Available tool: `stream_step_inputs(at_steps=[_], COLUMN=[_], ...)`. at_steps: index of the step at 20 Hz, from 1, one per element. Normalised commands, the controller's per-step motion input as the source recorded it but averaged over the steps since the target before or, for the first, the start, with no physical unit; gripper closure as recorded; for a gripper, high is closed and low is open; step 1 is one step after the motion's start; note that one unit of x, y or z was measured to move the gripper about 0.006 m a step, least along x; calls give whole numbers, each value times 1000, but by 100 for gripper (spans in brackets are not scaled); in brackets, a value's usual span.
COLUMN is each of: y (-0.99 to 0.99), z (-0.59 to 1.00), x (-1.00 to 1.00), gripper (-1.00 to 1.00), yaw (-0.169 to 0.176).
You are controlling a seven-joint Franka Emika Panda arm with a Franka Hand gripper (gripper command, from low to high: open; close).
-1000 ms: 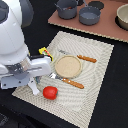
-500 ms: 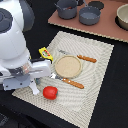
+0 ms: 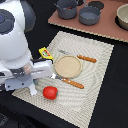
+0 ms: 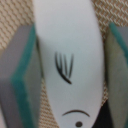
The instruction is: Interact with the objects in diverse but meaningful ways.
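1. The white fish-like piece [image 4: 70,60] lies between the two fingers of the tool [image 4: 70,75]. It fills the wrist view, with black drawn marks on its pale face.
2. The teal-edged grey pads [image 4: 22,80] stand close on either side of the piece. The tool looks closed on it, or very nearly so; contact on the one side is not clear.
3. In the exterior view the tool [image 3: 33,88] is low over the woven placemat [image 3: 95,75], and a white tip shows beneath it.
4. The red tomato [image 3: 49,92] sits just beside the tool, on the placemat.
5. A little farther from the tool lies the orange-handled knife [image 3: 70,81], then the round tan plate [image 3: 67,65], with the orange-handled fork [image 3: 82,58] beyond it.
6. The yellow packet with red marks [image 3: 46,53] lies near the tool at the placemat's edge, partly behind the arm.
7. Well apart from the tool, on a brown board [image 3: 107,30] on the dark worktop [image 3: 112,100], stand a grey pot [image 3: 66,9] and another grey vessel [image 3: 90,15].
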Motion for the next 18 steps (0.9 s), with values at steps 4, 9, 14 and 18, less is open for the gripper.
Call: stream_step_inputs(at_steps=[4, 9, 14, 18], y=[169, 571, 792, 894], z=[980, 1000, 954, 605], x=[0, -1, 0, -1], gripper=[100, 100, 100, 100], yaw=[17, 120, 97, 76])
